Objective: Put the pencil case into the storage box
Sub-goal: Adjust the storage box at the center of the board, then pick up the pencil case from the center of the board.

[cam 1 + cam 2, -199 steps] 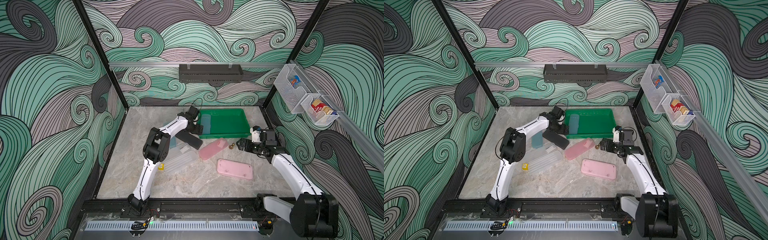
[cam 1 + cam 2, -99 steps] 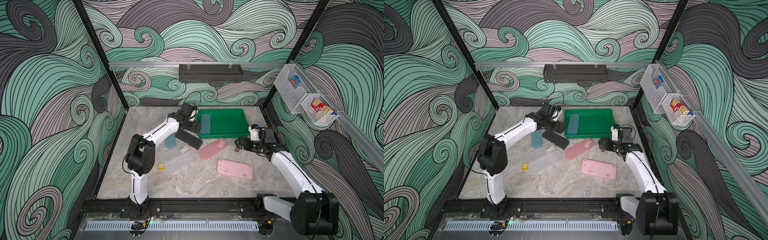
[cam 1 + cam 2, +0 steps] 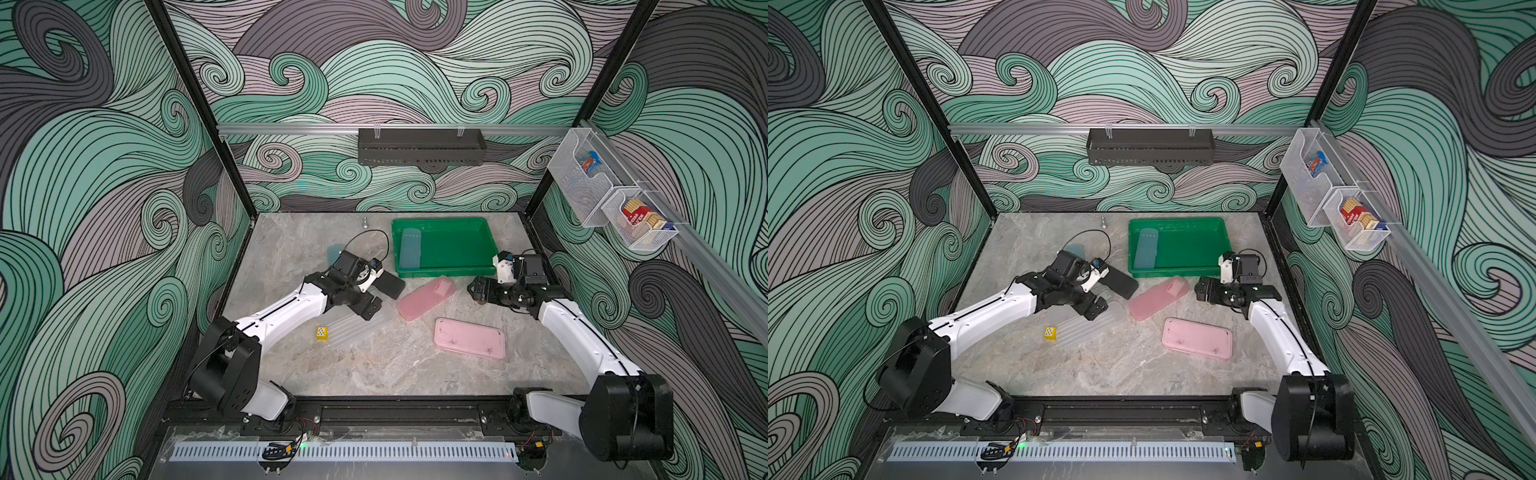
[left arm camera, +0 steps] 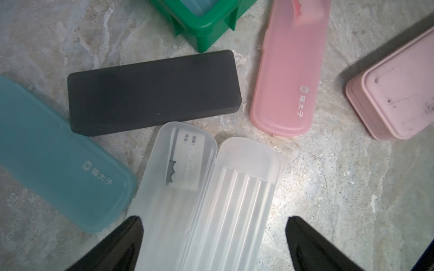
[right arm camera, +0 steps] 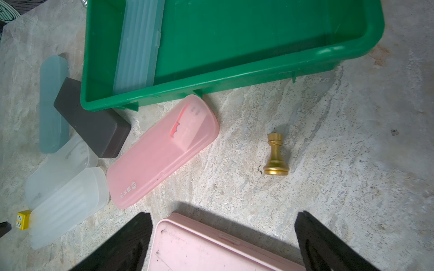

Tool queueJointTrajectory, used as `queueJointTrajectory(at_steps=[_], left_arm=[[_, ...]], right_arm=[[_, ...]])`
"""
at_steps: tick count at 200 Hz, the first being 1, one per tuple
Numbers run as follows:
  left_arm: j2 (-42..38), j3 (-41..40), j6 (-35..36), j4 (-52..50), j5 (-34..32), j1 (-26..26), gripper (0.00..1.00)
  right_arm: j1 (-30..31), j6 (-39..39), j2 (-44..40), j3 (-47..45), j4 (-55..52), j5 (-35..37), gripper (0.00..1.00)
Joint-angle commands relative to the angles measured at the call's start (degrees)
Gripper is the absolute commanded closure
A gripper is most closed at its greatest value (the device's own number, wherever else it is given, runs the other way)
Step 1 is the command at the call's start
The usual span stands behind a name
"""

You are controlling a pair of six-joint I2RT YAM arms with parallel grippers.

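One frosted pale-blue plastic pencil case lies in the shallow bright green plastic storage box at upper centre, while the matt black case, teal case, clear frosted cases and pink cases remain on the marble bench below it, and the left jaws and right jaws both gape empty.

Glossy green plastic box; frosted translucent pink case; matt black case; shiny brass-coloured chess piece; stone-look table.

The left gripper is pulling back from the storage box and swinging down over the clear pencil cases. The right gripper is barely moving, close to the brass-coloured chess piece.
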Motion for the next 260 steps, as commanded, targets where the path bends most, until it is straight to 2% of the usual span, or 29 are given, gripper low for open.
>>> queueJointTrajectory(at_steps=[1,25,41,55,107,147,207,260], left_arm=[[0.7,1.5,2.8,4.1,2.6,-1.6,0.01],[6.2,6.5,2.7,3.3,-0.1,-6.7,0.01],[11.5,12.3,-0.1,0.9,-2.8,-9.7,0.01],[16.2,17.4,-3.6,-0.9,-2.0,-10.8,0.01],[28.5,28.8,-3.1,-3.3,-3.8,-15.8,0.01],[32.2,30.7,-3.7,-2.4,-2.6,-16.5,0.01],[35.3,30.4,-4.7,0.8,-3.2,-16.6,0.01],[39.4,33.7,-4.0,0.1,-1.5,-16.7,0.01]], right_arm=[[1.1,0.4,-1.7,-0.6,-1.1,-0.3,0.01],[1.2,0.6,-2.5,-1.2,-1.1,0.3,0.01],[1.2,0.7,-2.2,-1.5,-1.1,0.8,0.01],[1.2,1.5,-1.7,-1.6,-1.1,2.2,0.01],[0.1,1.6,-1.1,-1.7,-1.0,2.9,0.01],[-2.2,1.6,-1.5,-1.8,-1.1,1.3,0.01],[-2.2,1.4,-1.5,-1.8,-1.1,1.1,0.01],[-2.3,1.1,-1.2,-1.6,-1.1,1.2,0.01]])
